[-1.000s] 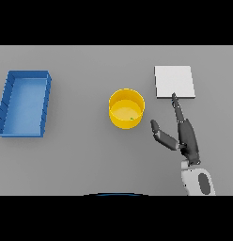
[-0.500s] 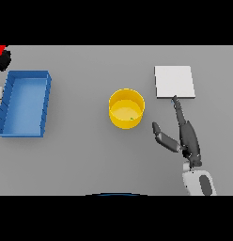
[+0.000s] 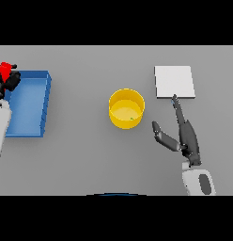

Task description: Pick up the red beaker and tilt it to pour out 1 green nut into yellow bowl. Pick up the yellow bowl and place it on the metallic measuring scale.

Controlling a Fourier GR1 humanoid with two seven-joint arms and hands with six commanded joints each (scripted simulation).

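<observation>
— Since the earlier frames, the red beaker [image 3: 5,71] is seen carried in at the far left edge, above the corner of the blue tray [image 3: 45,101]; it is held by the left hand [image 3: 10,81], whose fingers are closed around it. The right hand [image 3: 184,134] is found about where it was before.

— And how is the right hand held?

— It is spread open, fingers straight toward the metallic measuring scale [image 3: 174,81], thumb stretched toward the yellow bowl [image 3: 127,108]. Nothing is gripped by it.

— Where is the bowl placed?

— At mid-worktop [image 3: 81,160], well apart from the beaker and left of the scale. A small green speck can be made out inside it, so a nut may already have been poured.

— What could be spoiled from here?

— If the bowl is approached with the thumb this wide, the wall may be pushed rather than clasped, and the bowl could be slid or tipped, the nut lost. A shallow grasp on the rim could let it slip during the lift. The scale is small, so an off-centre placement might leave the bowl overhanging.
</observation>
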